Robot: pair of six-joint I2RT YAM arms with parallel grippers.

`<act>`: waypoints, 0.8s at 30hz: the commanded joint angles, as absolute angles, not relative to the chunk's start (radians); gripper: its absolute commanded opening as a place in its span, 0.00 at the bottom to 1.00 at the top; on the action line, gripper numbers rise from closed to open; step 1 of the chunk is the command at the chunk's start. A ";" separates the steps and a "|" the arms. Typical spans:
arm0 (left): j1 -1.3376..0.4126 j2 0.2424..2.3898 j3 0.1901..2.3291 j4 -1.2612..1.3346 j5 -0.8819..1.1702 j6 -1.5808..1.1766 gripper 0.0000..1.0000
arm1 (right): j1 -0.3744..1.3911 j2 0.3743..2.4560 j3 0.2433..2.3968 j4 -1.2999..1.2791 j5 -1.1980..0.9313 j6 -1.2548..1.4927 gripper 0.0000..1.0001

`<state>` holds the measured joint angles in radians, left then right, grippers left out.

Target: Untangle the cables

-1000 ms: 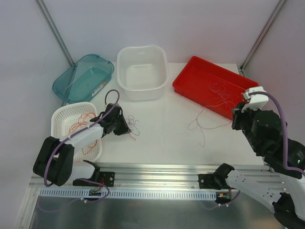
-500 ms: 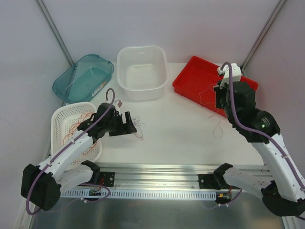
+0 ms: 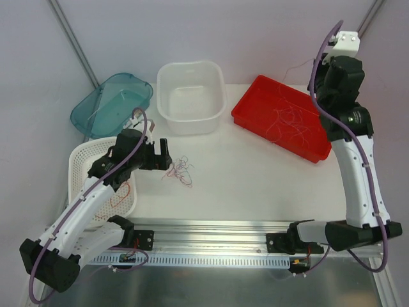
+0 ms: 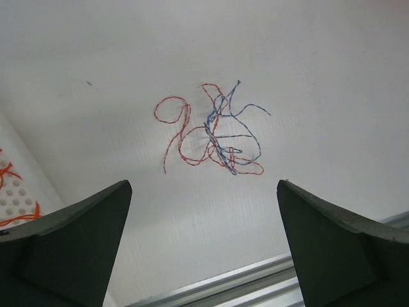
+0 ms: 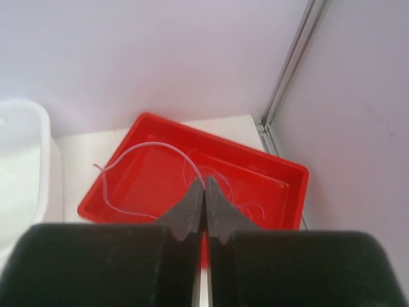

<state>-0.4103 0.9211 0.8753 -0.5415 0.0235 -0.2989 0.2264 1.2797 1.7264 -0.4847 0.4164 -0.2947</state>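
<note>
A small tangle of red-orange and blue cables lies loose on the white table, seen ahead of the fingers in the left wrist view. My left gripper hovers just left of it, open and empty. My right gripper is raised high over the red tray and is shut on one pale cable, which curls out from the fingertips and hangs over the tray. Several more pale cables lie in the tray.
A white perforated basket holding orange cables stands by the left arm. A white tub and a teal bin stand at the back. A metal rail runs along the near table edge.
My left gripper has opened, let go of the red and blue tangle and drawn back. The right arm has swung up and back, carrying the pale cable off the table to above the red tray.
</note>
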 commanded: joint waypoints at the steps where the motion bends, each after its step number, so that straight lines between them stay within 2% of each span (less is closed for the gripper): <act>1: -0.396 0.879 0.830 -0.513 -0.075 -0.224 0.99 | 0.172 1.408 1.830 -0.350 0.335 -0.267 0.01; 5: -0.390 0.850 0.758 -0.454 -0.043 -0.226 0.99 | 0.126 1.546 1.925 -0.345 0.302 -0.264 0.01; 10: -0.365 0.877 0.772 -0.448 -0.025 -0.225 0.99 | 0.098 1.684 1.918 -0.301 0.288 -0.252 0.01; 13: -0.350 0.897 0.770 -0.446 0.035 -0.233 0.99 | 0.083 1.776 1.904 -0.301 0.281 -0.216 0.03; 15: -0.350 0.904 0.769 -0.446 0.041 -0.230 0.99 | 0.072 1.839 1.901 -0.311 0.273 -0.198 0.08; 16: -0.350 0.905 0.770 -0.448 0.037 -0.227 0.99 | 0.069 1.856 1.901 -0.319 0.285 -0.178 0.13; 20: -0.345 0.907 0.767 -0.446 0.035 -0.221 0.99 | 0.052 1.888 1.858 -0.334 0.290 -0.117 0.69; 23: -0.342 0.911 0.765 -0.448 0.049 -0.218 0.99 | 0.048 1.818 1.795 -0.325 0.272 -0.075 0.85; 24: -0.344 0.913 0.764 -0.448 0.054 -0.218 0.99 | 0.049 1.789 1.742 -0.322 0.261 -0.068 0.87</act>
<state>-0.3576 0.9092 0.7620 -0.4751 0.0235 -0.2413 0.0551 1.9110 1.7943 -0.3603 0.2863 -0.1383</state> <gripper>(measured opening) 0.992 0.845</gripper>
